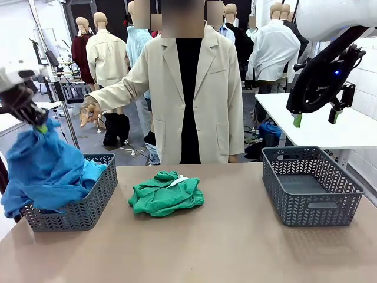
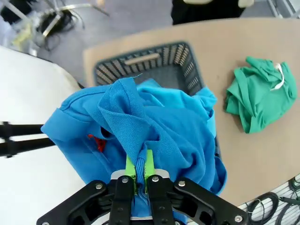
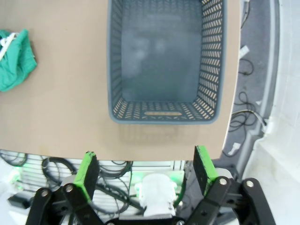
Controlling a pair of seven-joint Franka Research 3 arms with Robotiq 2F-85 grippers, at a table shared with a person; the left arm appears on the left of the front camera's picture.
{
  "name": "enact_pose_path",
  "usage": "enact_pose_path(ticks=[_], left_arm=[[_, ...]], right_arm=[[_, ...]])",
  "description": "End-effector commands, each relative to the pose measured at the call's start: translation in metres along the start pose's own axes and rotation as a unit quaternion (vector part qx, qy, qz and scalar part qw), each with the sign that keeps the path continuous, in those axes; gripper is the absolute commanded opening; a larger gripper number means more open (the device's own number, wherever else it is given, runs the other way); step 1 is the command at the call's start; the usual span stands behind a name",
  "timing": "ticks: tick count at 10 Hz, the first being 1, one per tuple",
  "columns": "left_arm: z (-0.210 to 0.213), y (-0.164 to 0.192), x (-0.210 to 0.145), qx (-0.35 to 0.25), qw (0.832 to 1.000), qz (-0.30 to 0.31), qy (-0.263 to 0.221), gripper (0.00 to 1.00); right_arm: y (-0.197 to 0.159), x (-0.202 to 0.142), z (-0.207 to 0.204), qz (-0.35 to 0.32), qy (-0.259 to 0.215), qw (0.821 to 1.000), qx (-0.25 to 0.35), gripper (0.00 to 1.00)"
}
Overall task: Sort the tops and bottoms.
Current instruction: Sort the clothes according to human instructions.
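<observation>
A blue top (image 1: 44,171) hangs from my left gripper (image 1: 40,124), draping over the left grey basket (image 1: 88,206). In the left wrist view the green pads of that gripper (image 2: 139,169) are shut on a fold of the blue top (image 2: 154,126), above the left basket (image 2: 140,65). A green bottom (image 1: 166,193) lies crumpled on the table's middle; it shows as the green bottom (image 2: 260,93) and the green bottom (image 3: 14,61) in the wrist views. My right gripper (image 1: 314,118) hangs open and empty high above the right basket (image 1: 309,186), with nothing in the right basket (image 3: 164,61).
A person in a beige coat (image 1: 188,88) stands at the far side, one hand (image 1: 89,112) held out to the left. A white table (image 1: 330,121) stands behind at the right. Cables lie on the floor past the table's edge (image 3: 140,154).
</observation>
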State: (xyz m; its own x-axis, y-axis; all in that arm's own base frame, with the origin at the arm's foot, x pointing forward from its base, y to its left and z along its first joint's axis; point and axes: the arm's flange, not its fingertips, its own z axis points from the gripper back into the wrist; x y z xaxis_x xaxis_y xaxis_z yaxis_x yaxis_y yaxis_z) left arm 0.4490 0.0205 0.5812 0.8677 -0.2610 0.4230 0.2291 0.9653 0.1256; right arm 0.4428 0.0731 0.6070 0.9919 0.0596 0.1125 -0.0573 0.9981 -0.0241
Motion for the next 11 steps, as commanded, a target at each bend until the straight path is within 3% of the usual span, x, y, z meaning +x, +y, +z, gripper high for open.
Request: enact_pose_path(ticks=[1,4,5,10,11], left_arm=[[-0.026,-0.005,-0.008,-0.038,0.999,0.000,-0.001,0.00],[-0.051,-0.009,-0.013,-0.055,0.998,-0.007,0.023,0.00],[-0.051,-0.010,-0.012,-0.062,0.997,-0.006,0.034,0.07],[0.010,-0.022,-0.002,-0.027,0.998,-0.052,0.032,1.00],[0.028,-0.019,0.002,-0.019,0.997,-0.066,0.023,1.00]], right_arm=[[0.000,-0.001,0.000,0.008,0.003,1.000,0.017,1.00],[0.000,-0.001,0.000,0.008,0.003,1.000,0.017,1.00],[0.000,-0.001,0.000,0.008,0.003,1.000,0.017,1.00],[0.000,-0.001,0.000,0.008,0.003,1.000,0.017,1.00],[0.000,-0.001,0.000,0.008,0.003,1.000,0.017,1.00]])
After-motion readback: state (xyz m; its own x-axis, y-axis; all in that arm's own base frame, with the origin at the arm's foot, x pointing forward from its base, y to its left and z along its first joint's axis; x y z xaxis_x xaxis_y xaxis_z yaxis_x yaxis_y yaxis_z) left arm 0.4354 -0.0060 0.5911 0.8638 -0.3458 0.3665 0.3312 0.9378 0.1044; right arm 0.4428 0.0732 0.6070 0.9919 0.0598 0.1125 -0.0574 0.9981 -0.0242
